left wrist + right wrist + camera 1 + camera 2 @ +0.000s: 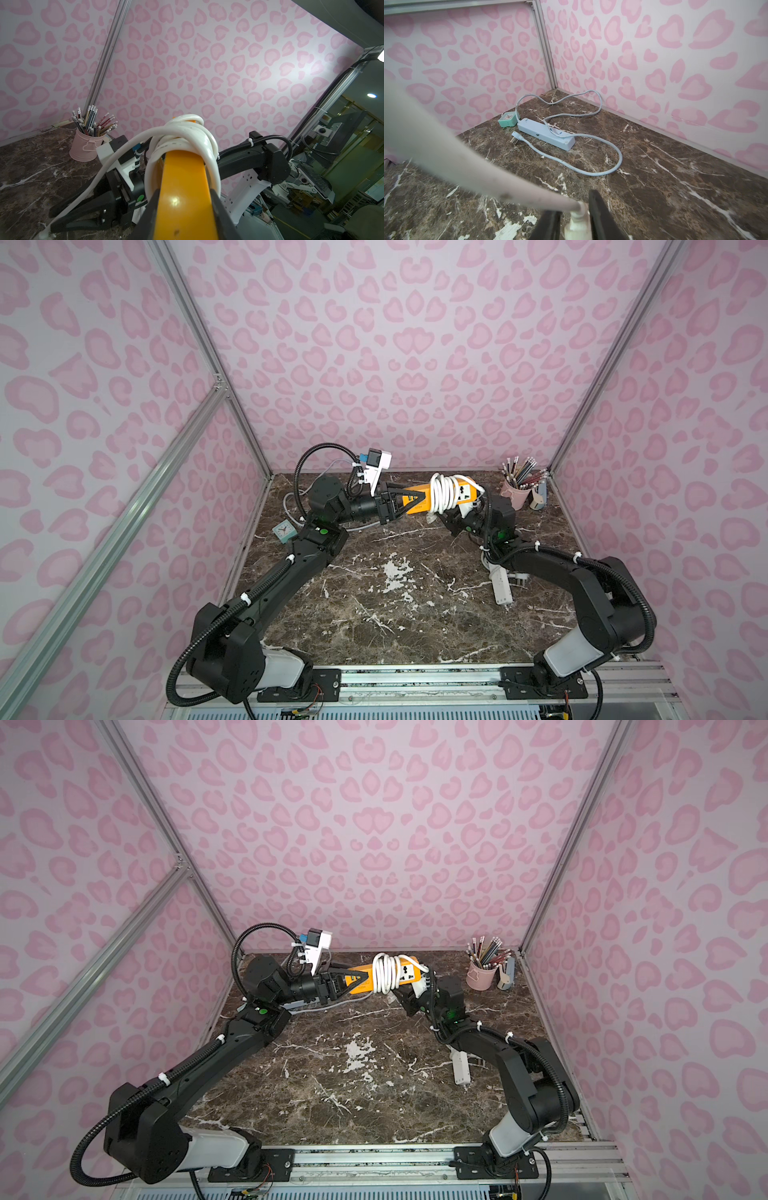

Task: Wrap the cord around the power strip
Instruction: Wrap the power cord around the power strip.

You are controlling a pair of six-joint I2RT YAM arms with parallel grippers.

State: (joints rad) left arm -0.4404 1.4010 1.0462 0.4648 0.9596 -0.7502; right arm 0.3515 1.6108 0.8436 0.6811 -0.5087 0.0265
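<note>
An orange power strip [415, 498] [356, 981] hangs level above the back of the table. My left gripper [395, 504] [184, 199] is shut on its near end, one finger on each long side. The white cord [441, 494] [383, 974] [187, 135] lies wound round the strip's middle in several turns. A free length of cord [467, 166] runs down to its plug end [578, 225]. My right gripper [448, 523] [575, 214] sits just below the strip's far end, shut on that plug end.
On the back left of the marble table [395, 614] lies a pale blue power strip [546, 135] with a loose cord, beside a mint clock [284, 529] [508, 120]. A pink pencil cup [515, 494] stands back right. A white power strip [500, 583] lies under my right arm.
</note>
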